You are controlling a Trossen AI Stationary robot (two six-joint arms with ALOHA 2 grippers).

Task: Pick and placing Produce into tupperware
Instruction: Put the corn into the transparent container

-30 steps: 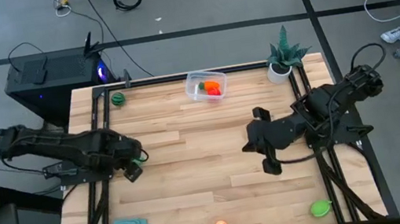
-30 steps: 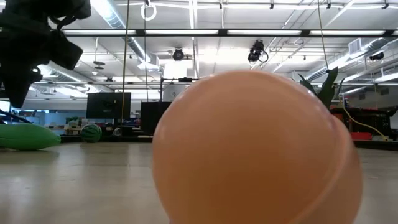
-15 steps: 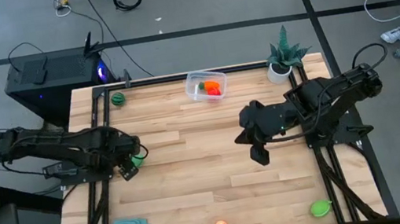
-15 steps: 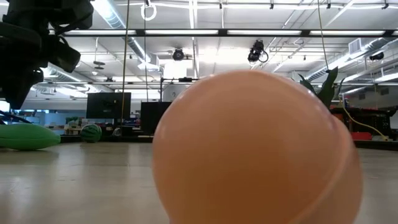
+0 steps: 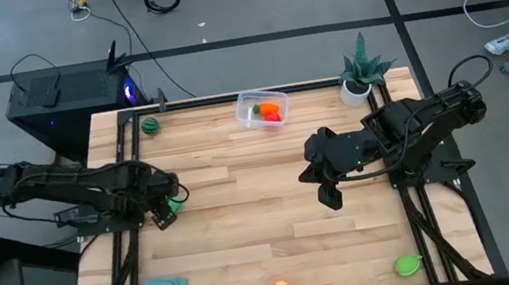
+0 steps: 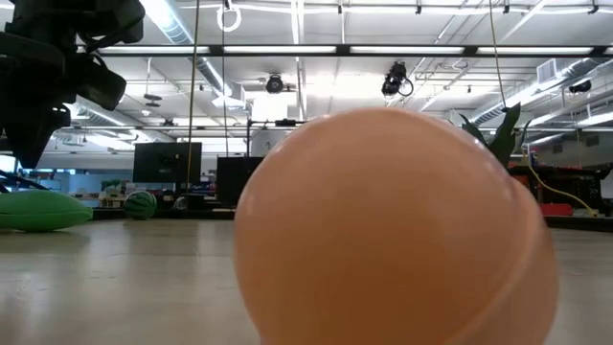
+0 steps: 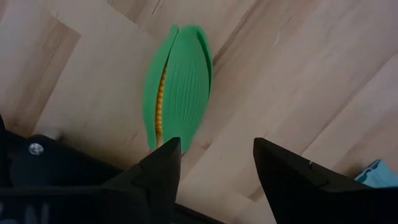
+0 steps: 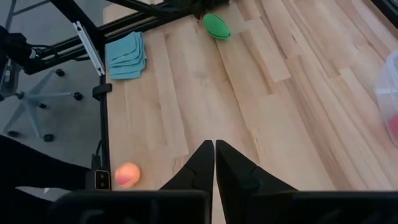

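Green corn lies before the open left end effector; right end effector hangs closed, empty.

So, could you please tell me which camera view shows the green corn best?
The left wrist view: the corn is left of centre, its yellow kernels visible, lying on the table just beyond the open left end effector. The high view shows only a green bit beside that end effector; the right wrist view shows it small; the low view shows it only at the far left edge.
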